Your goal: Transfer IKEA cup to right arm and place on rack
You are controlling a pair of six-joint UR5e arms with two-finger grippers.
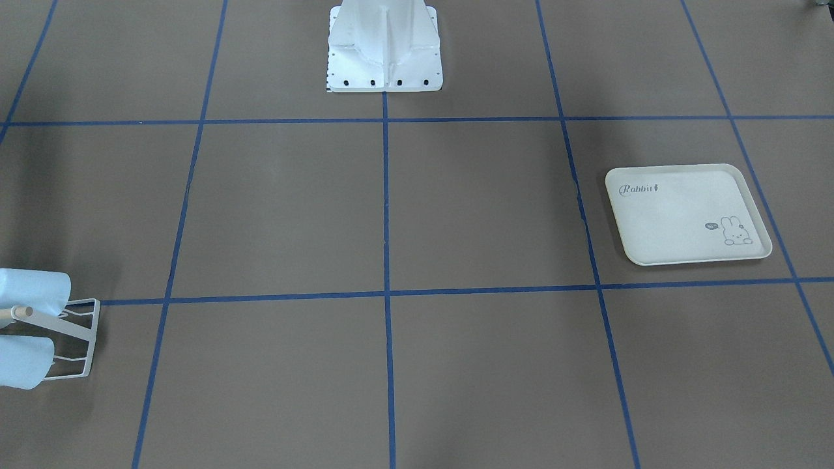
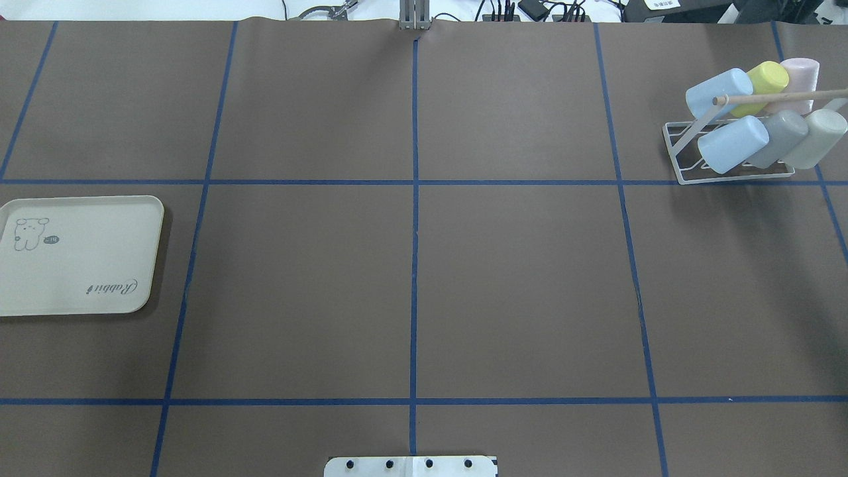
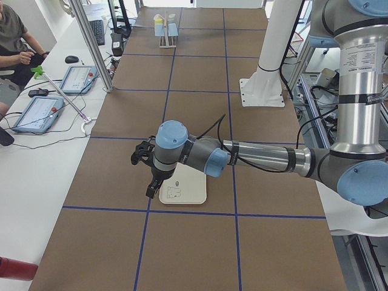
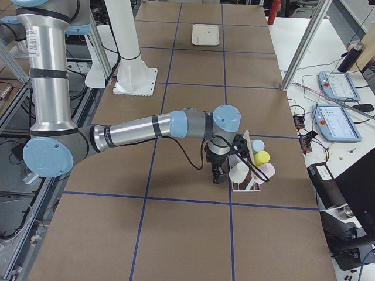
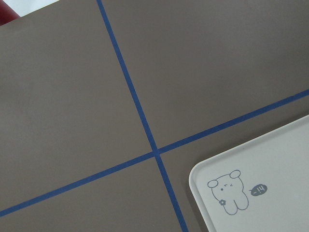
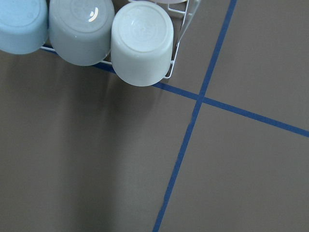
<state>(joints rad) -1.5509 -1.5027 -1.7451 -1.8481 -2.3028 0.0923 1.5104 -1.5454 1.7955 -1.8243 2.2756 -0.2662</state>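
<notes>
Spanning all: table [image 2: 517,285], brown, squared with blue tape.
Right arm [image 4: 135,132]: stretched low toward the rack. It is by far the nearer arm to the cups.
Left arm [image 3: 260,159]: stretched low toward the tray, well apart from the rack.
Tray [image 2: 156,252]: cream with a rabbit print, lying flat at the robot's left edge. No cup shows on it in any view.
Rack [image 2: 700,126]: white wire, at the far right of the table, with a wooden peg [image 2: 768,97] running over its top.
Cups [image 2: 732,142]: I count six, all on the rack in two rows. Blue, yellow and pink are farther from the robot; blue, grey and whitish are nearer. Each lies slanted on a rod, mouth down into the rack and closed end raised.
Right gripper [image 4: 220,174]: hangs just beside the rack. Its wrist camera looks onto the bottoms of the nearer row. Only the side view shows the fingers, so I cannot tell whether they are apart or together.
Left gripper [image 3: 153,185]: hangs over the tray's corner. I cannot tell whether its fingers are apart or together.
Key relation: the cups sit just beside right gripper, their long axes slanting away from it into the rack. From left gripper they lie across the whole table.
Stage: by my judgement the cup is already racked and no hand-over is pending. I cannot tell which of the six it is.
</notes>
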